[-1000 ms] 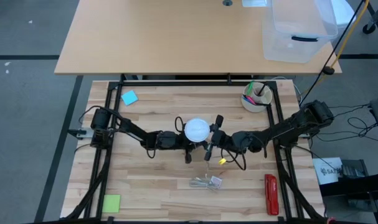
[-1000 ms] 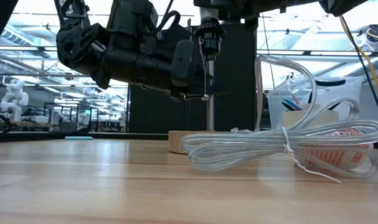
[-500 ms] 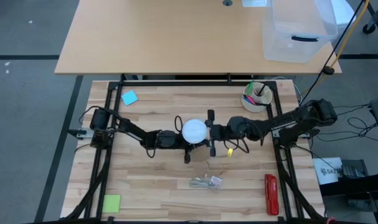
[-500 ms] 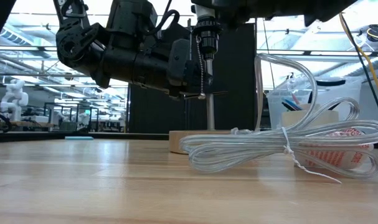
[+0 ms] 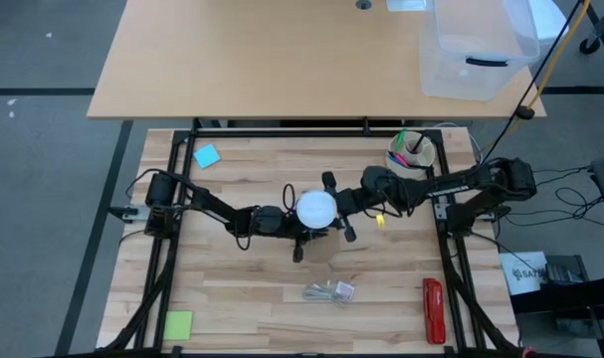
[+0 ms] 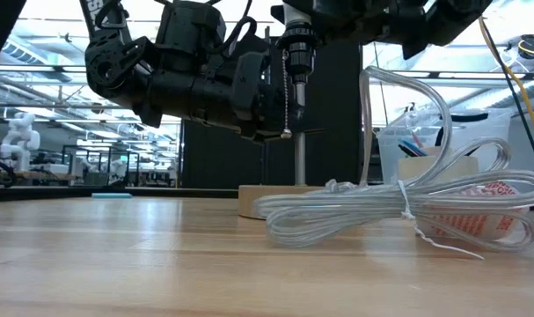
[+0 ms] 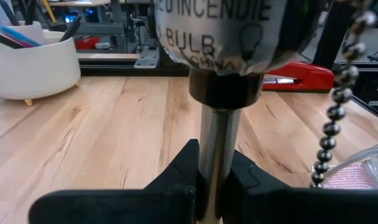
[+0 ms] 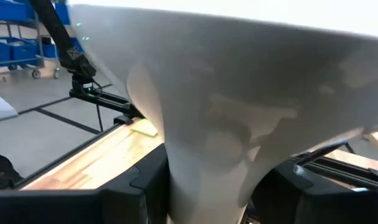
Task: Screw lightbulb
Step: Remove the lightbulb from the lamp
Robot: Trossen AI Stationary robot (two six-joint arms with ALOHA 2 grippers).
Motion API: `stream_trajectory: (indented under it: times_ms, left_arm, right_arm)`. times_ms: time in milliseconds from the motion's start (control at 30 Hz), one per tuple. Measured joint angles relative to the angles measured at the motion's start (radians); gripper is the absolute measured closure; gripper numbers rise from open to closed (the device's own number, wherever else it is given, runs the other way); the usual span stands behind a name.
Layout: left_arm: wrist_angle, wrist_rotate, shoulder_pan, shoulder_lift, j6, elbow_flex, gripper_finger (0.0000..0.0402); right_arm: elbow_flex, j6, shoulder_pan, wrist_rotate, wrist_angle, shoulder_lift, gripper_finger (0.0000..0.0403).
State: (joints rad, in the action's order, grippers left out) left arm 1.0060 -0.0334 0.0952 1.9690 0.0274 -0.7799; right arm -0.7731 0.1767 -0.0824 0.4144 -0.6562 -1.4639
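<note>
White lightbulb (image 5: 315, 208) in right hand (image 5: 333, 207).

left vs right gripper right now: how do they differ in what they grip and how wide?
The left gripper is clamped on the thin metal lamp stem below the socket; the right gripper is wrapped around the lightbulb, at its white neck. The left's jaws are nearly closed; the right's stand wider. Both meet at the lamp from opposite sides.
</note>
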Motion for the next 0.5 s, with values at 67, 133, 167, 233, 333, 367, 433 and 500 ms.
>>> stream_trajectory:
  times_ms: [67,133,167,233,333,367,433,500]
  left_arm:
    - [-0.001,-0.001,0.000,0.000,0.001,0.000,0.0373]
    - [-0.001,-0.003,0.000,0.000,0.001,0.000,0.0373]
    - [-0.002,-0.004,-0.001,0.000,0.001,0.000,0.0373]
    - [-0.006,-0.009,-0.003,0.000,0.001,0.000,0.0373]
    - [-0.006,-0.016,-0.002,0.000,-0.003,0.001,0.0373]
    - [-0.006,-0.016,-0.002,0.000,-0.004,0.001,0.0373]
    - [-0.006,-0.016,-0.002,0.000,-0.003,0.001,0.0373]
    - [-0.007,-0.016,-0.002,0.000,-0.001,0.002,0.0373]
  right_arm:
    - [0.000,-0.012,-0.005,0.001,-0.001,0.000,0.0226]
    - [0.001,-0.019,-0.005,-0.002,-0.004,-0.001,0.0217]
    - [0.002,-0.020,-0.005,-0.004,-0.006,-0.002,0.0211]
    - [0.002,-0.023,0.001,-0.014,-0.011,-0.001,0.0197]
    - [0.004,-0.034,0.008,-0.029,-0.010,0.014,0.0172]
    - [0.004,-0.040,0.008,-0.032,-0.008,0.023,0.0163]
    - [0.004,-0.042,0.009,-0.051,0.004,0.049,0.0148]
    - [0.004,-0.034,0.015,-0.081,0.041,0.080,0.0135]
